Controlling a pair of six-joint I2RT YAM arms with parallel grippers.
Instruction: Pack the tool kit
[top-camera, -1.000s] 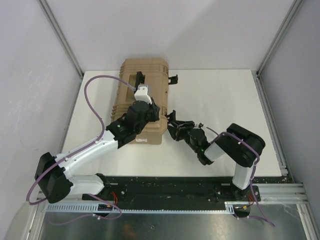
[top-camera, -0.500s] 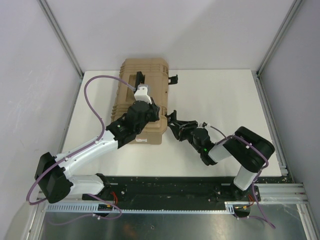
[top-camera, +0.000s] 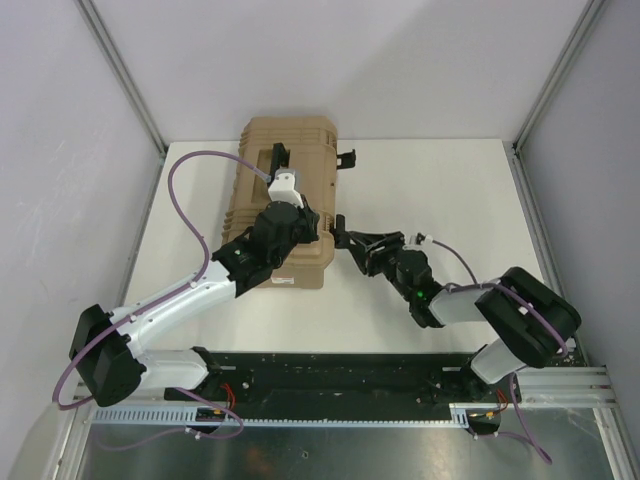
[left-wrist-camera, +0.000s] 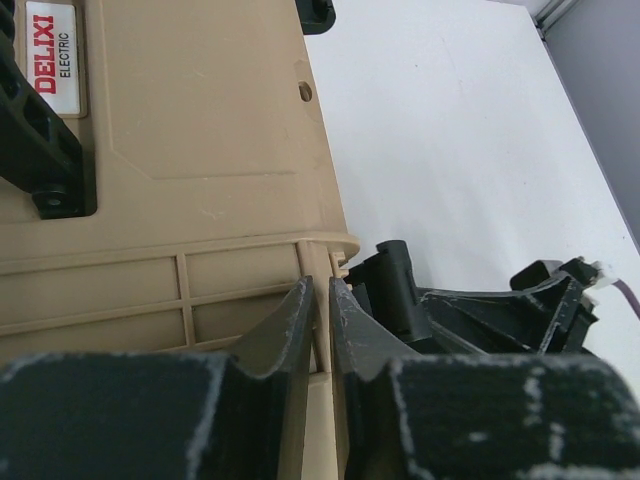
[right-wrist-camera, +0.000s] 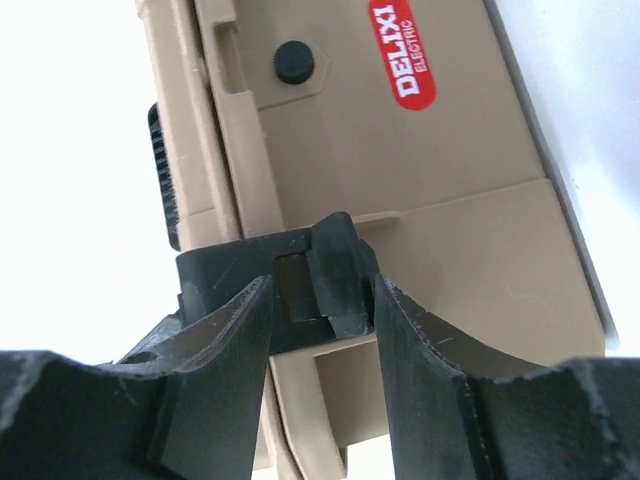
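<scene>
White tabletop (top-camera: 440, 200) carries the tan toolbox (top-camera: 305, 138), which lies on its far left part with the lid down and its long sides running away from the arm bases. The left arm (top-camera: 190, 295) reaches across the near end of the box. The right arm (top-camera: 460, 305) stretches in low from the right towards the box's right side.

The left jaws are pressed nearly together at the near right corner of the box. Their fingers (left-wrist-camera: 290, 325) pinch a thin upright strip of the tan rim, just beside the right arm's tips.

The right jaws stand spread to either side of the near black latch (right-wrist-camera: 340, 265), which sticks out from the box's right wall. One finger (right-wrist-camera: 405, 340) lies against the latch's raised tab, while a gap with tan plastic behind it shows on the tab's other side. The latch is not being squeezed.

The black lid handle (top-camera: 277, 158) stands up from the lid. A second black latch (top-camera: 347, 158) juts outward from the far right side. A red DELIXI label (right-wrist-camera: 402, 55) sits on the box wall above the near latch.
</scene>
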